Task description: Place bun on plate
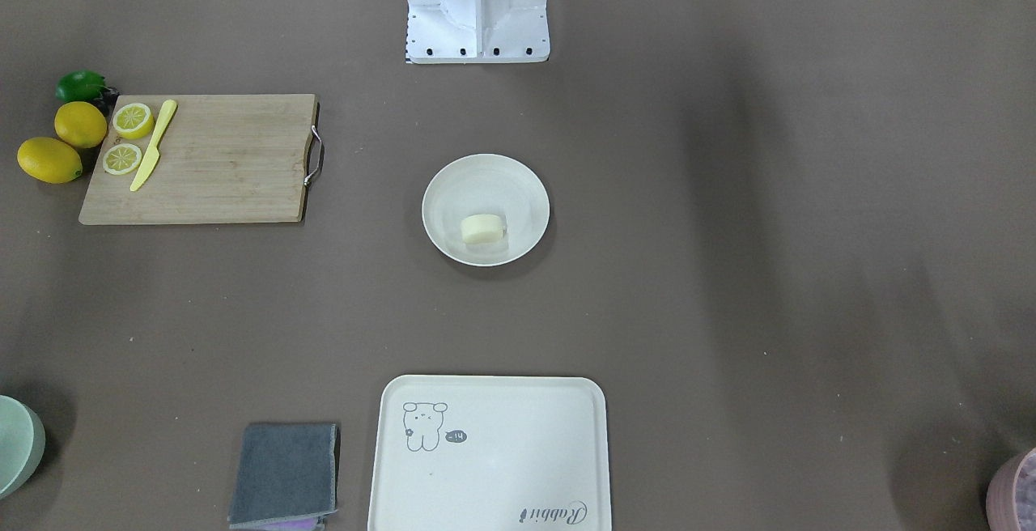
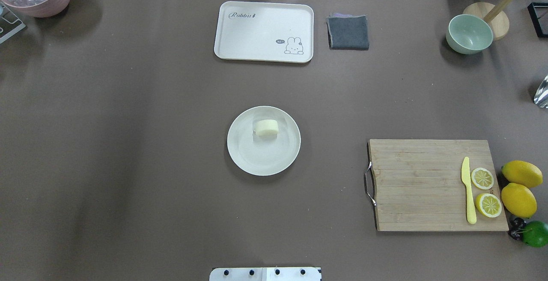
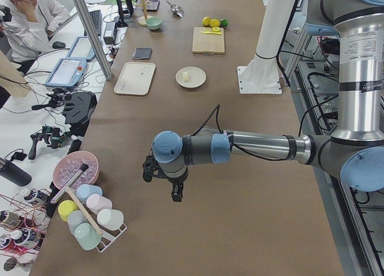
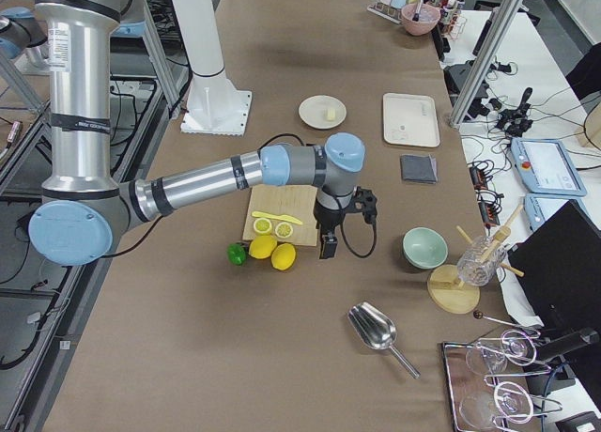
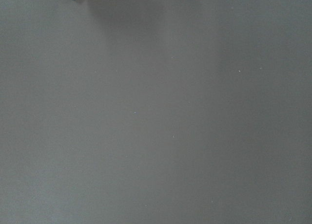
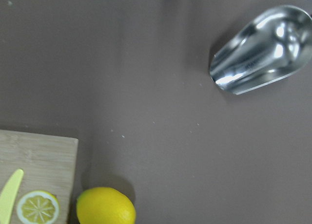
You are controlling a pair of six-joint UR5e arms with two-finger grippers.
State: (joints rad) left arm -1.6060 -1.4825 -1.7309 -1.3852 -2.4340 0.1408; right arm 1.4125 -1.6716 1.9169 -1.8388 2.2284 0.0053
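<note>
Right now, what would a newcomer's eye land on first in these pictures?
The pale bun lies on the round off-white plate, alone at the middle of the brown table. Next comes the bright yellow on the robot's right: two whole lemons beside a wooden cutting board that carries two lemon halves and a yellow knife.
</note>
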